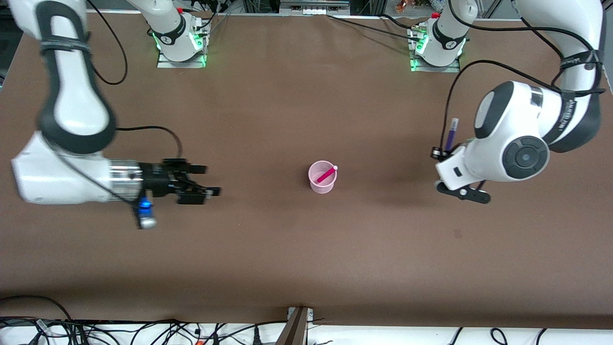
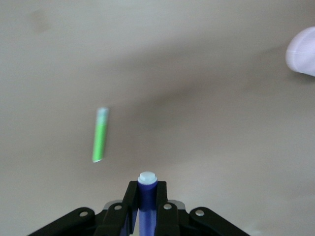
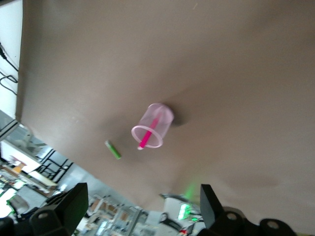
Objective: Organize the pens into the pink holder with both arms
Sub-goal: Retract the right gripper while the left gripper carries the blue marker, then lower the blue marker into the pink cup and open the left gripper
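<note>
Pens are the business here: the magenta-pink pen (image 1: pixel 327 174) already leans inside the pink holder (image 1: pixel 322 177), which stands mid-worktop (image 1: pixel 287 258), roughly between the two arms. The dark purple pen (image 1: pixel 450 135) is clamped in the left hand (image 2: pixel 146 204), its pale cap poking out past the closed fingertips, up in the air over the left arm's end of the worktop. A light green pen (image 2: pixel 100 135) lies flat on the worktop below that hand, as the left wrist view shows; the yellow one is not visible anywhere. The right hand (image 1: pixel 203 181) hangs empty with its fingers spread apart, over the right arm's end of the worktop, on the move. These pens look light, stiff and smooth-barrelled, so they probably roll easily and could slip or pivot if pinched near one end; a grip across the middle of the barrel seems safest. The holder appears thin and light too, likely to tip or skid if a pen is pushed against its rim rather than dropped in from above
</note>
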`<state>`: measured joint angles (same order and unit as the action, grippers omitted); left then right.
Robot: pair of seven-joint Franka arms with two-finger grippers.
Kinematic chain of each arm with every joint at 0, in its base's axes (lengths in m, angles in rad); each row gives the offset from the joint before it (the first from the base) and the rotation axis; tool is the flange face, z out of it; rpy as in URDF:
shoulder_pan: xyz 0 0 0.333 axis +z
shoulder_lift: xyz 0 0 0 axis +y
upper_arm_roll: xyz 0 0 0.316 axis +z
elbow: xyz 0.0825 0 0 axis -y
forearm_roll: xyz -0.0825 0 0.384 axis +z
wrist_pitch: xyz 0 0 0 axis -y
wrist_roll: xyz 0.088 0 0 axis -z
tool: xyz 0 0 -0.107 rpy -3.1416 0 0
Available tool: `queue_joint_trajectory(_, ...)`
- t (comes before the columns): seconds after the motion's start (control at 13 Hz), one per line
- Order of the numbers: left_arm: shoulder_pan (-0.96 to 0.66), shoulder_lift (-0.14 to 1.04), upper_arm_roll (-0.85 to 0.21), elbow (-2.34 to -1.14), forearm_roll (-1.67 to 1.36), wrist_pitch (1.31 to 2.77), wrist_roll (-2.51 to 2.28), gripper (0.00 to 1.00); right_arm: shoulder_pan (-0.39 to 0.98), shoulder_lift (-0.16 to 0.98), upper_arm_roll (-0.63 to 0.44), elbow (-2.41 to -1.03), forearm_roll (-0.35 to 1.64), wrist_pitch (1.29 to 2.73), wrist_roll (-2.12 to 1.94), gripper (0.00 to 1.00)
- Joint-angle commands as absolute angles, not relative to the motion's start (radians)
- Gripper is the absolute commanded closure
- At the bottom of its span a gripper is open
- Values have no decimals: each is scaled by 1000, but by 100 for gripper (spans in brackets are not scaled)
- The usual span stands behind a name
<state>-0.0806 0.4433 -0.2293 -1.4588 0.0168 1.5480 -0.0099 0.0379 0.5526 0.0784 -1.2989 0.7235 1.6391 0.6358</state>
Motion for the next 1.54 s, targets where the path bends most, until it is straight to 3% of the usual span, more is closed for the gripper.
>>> queue_joint_trajectory(0.0, -80, 453, -310, -1447, -8, 1623, 31, 100, 55, 430, 61, -1312, 501, 1541, 544, 0)
queue_joint_trajectory(0.38, -81, 517, -420, -1453, -129, 1856, 157, 100, 55, 215, 52, -1409, 148, 1485, 202, 0)
queue_joint_trajectory(0.77, -109, 592, -433, -1454, -359, 2155, 562, 100, 54, 59, 3, -1587, 61, 1532, 127, 0)
queue_joint_trajectory(1.15, -184, 656, -468, -1537, -448, 2517, 788, 100, 52, 87, -25, -1540, 58, 1542, 104, 0)
queue_joint_trajectory(1.46, -173, 686, -540, -1597, -463, 2681, 913, 100, 74, 91, -17, -1529, -5, 1545, 117, 0)
